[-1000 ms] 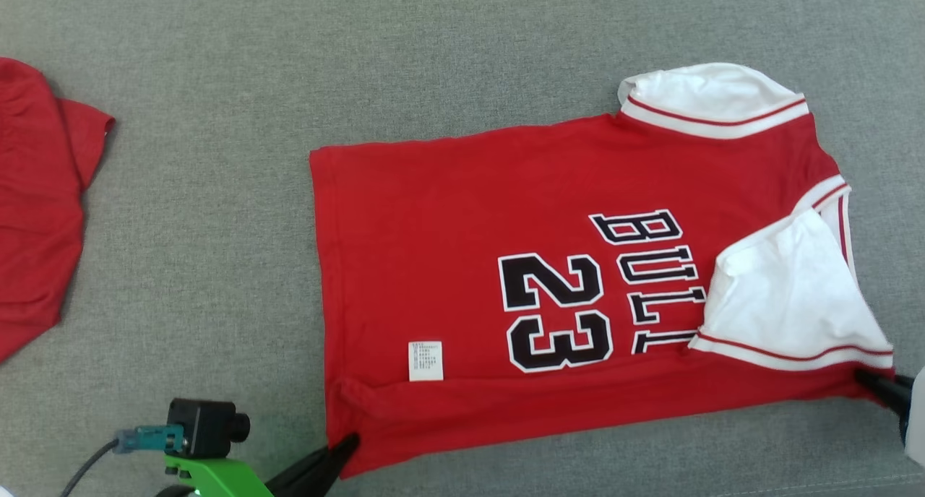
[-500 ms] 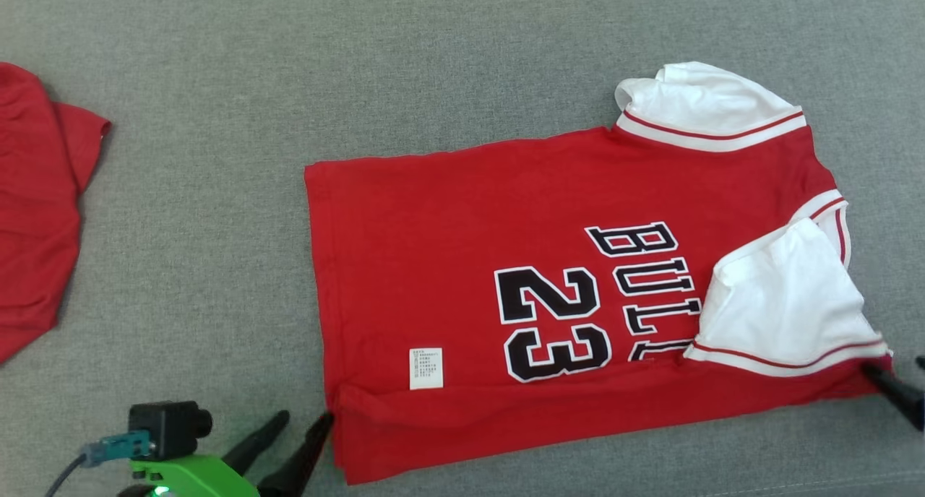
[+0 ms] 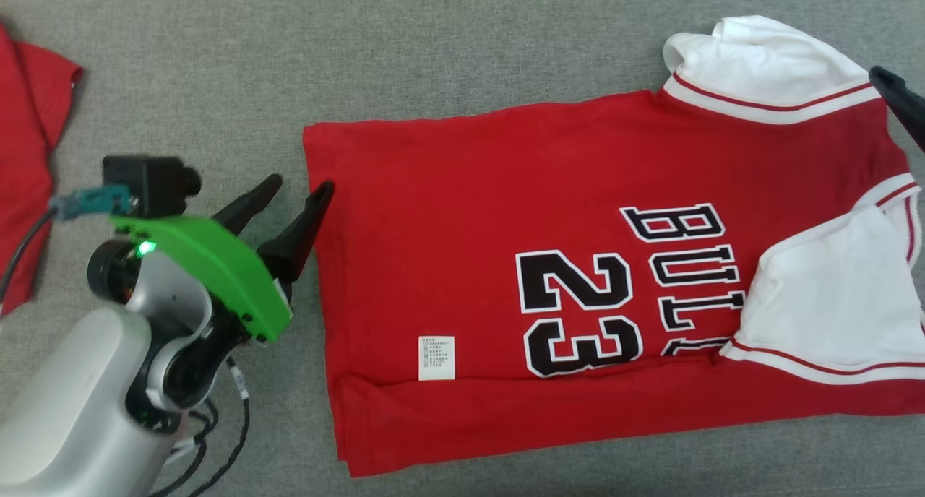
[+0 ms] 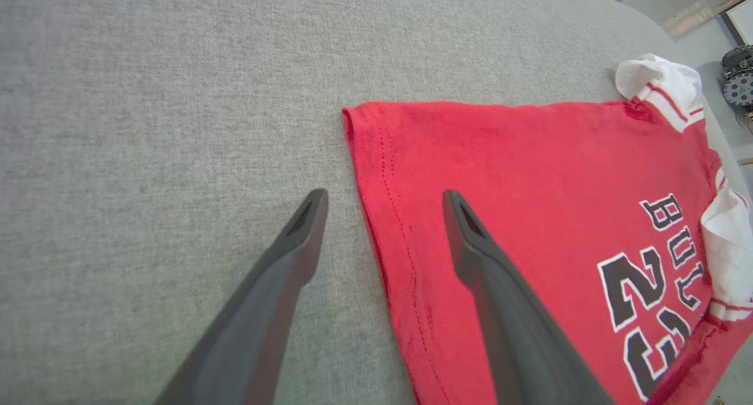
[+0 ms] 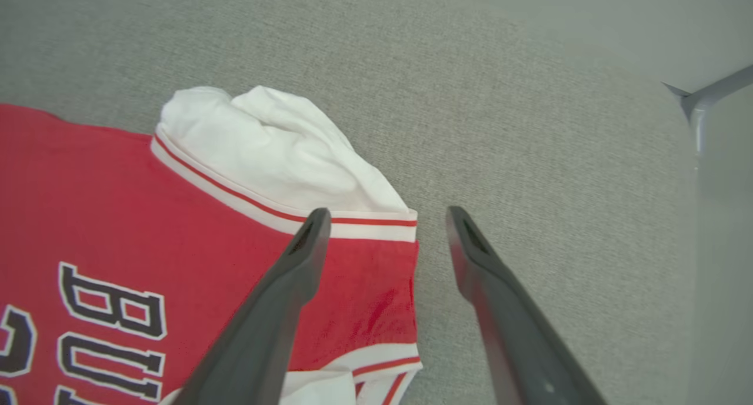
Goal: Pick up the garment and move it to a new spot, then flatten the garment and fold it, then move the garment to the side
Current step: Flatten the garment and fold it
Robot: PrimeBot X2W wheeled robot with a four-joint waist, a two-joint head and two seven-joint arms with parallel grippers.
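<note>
The garment (image 3: 506, 266) is a red jersey with white sleeves and black "BULLS 23" print. It lies flat on the grey surface, its near edge folded over in a strip. My left gripper (image 3: 302, 185) is open at the jersey's left hem, near the far corner. In the left wrist view the left gripper (image 4: 383, 196) straddles the hem of the garment (image 4: 529, 187), one finger over cloth, the other over grey. My right gripper (image 5: 387, 213) is open beside the far white sleeve (image 5: 270, 152), holding nothing. One of its fingers (image 3: 900, 101) enters the head view at the right edge.
Another red garment (image 3: 29, 157) lies at the far left edge. The grey surface (image 3: 462, 42) stretches beyond the jersey. Its rounded edge, with wheels (image 4: 738, 81) beyond it, shows at the top right of the left wrist view. A grey metal frame (image 5: 706, 99) stands to the right.
Both grippers have opened and let go of the jersey's near folded edge. They have moved to its far side, the left to the hem, the right to the far sleeve. The camera shifted.
</note>
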